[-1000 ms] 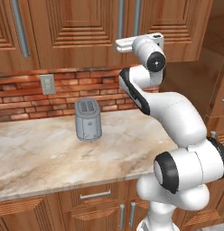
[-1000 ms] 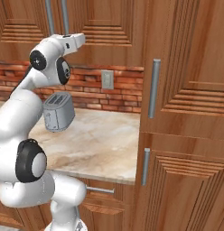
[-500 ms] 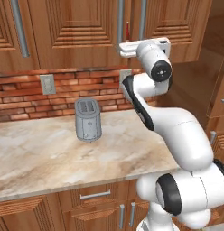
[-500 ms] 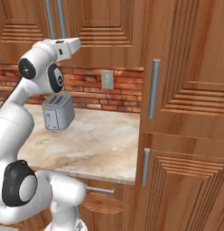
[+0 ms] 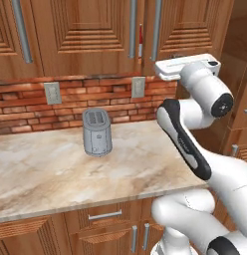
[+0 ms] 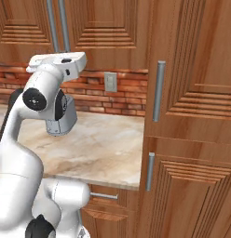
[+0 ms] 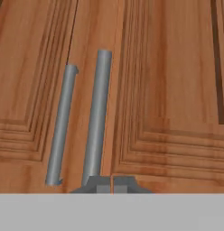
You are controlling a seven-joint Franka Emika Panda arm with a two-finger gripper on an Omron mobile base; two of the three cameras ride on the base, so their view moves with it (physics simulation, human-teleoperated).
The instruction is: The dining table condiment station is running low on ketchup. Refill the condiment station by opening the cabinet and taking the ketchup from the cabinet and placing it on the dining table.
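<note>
Gripper (image 7: 113,184) backing away from cabinet handle: door-opening step

Found fingertips pressed together on nothing, away from the right bar handle (image 7: 96,117) of the cabinet (image 5: 90,30); the bar was not pinched. Spotted a red sliver, likely the ketchup (image 5: 140,41), in the door gap just left of that handle, behind the doors. Judged the opening step under way, door barely ajar. Next: keep moving away from the handle.
</note>
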